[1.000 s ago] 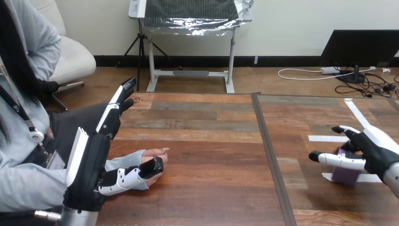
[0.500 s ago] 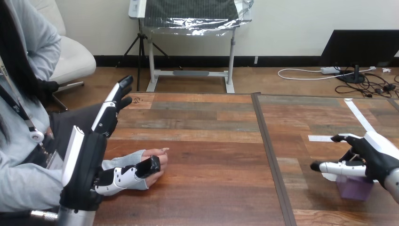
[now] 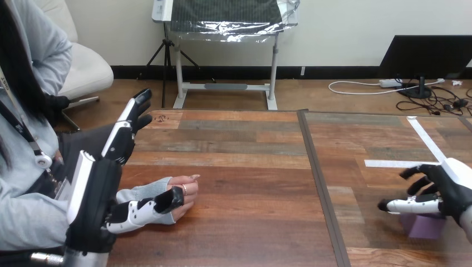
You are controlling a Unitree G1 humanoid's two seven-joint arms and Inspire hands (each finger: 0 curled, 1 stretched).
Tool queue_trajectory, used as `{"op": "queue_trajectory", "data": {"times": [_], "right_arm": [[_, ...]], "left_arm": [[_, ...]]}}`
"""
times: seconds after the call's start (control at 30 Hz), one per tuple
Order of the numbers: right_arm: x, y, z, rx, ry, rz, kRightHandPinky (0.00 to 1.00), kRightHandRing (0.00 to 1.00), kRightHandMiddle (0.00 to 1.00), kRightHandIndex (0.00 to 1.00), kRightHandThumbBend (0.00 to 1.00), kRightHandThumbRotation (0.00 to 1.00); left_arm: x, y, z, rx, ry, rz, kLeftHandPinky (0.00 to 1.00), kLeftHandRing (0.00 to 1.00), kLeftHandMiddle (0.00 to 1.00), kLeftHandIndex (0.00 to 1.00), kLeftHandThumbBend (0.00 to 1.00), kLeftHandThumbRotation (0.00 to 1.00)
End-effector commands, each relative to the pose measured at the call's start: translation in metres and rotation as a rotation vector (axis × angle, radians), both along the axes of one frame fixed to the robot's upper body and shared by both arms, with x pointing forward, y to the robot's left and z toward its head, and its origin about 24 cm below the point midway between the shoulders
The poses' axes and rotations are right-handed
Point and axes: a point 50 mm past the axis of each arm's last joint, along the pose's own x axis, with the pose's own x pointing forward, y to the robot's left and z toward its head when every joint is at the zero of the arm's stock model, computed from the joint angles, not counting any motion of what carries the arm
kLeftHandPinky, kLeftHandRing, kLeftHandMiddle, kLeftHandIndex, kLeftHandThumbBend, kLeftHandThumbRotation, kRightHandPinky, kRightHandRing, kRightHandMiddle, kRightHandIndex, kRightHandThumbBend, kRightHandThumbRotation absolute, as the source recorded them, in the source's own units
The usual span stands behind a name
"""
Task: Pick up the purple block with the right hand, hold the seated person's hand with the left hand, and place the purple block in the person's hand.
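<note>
While the right hand (image 3: 442, 193) hovers with fingers loosely spread over the purple block (image 3: 422, 226) on the counter (image 3: 245, 167), near right, the left hand (image 3: 96, 207) is wide: fingers straight, thumb well above the person's hand (image 3: 182, 192) resting there.

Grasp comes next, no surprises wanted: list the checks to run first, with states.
1. The purple block lies on the table: ok.
2. The right hand is over the purple block: ok.
3. The right hand is closed on it: not ok, fingers relaxed.
4. The person's hand rests on the table: ok.
5. The left hand holds it: not ok; fingers straight, thumb well above it.
6. The person's palm faces up: cannot tell.
</note>
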Motion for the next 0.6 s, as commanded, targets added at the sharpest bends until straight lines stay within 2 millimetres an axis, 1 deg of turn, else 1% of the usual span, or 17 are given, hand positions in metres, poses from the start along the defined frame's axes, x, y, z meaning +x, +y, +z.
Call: {"op": "queue_trajectory", "data": {"times": [0.0,0.23,0.43,0.57], "right_arm": [[0.0127,0.0068,0.0114,0.003,-0.093,-0.015,0.37,0.45,0.53,0.64,0.96,0.16],[0.0113,0.0087,0.0077,-0.023,-0.098,-0.026,0.30,0.38,0.46,0.53,0.93,0.04],[0.0099,0.0098,0.0056,-0.027,-0.108,-0.029,0.28,0.36,0.43,0.48,0.92,0.01],[0.0095,0.0101,0.0047,-0.022,-0.108,-0.035,0.30,0.38,0.45,0.49,0.91,0.00]], "left_arm": [[0.0058,0.0013,0.0185,0.006,-0.100,-0.021,0.89,0.95,0.96,0.93,1.00,0.67],[0.0055,0.0031,0.0199,0.002,-0.099,-0.029,0.90,0.95,0.96,0.93,1.00,0.66],[0.0051,0.0044,0.0204,0.001,-0.101,-0.024,0.90,0.95,0.96,0.93,1.00,0.66],[0.0050,0.0050,0.0204,0.002,-0.102,-0.022,0.89,0.95,0.96,0.92,1.00,0.67]]}}
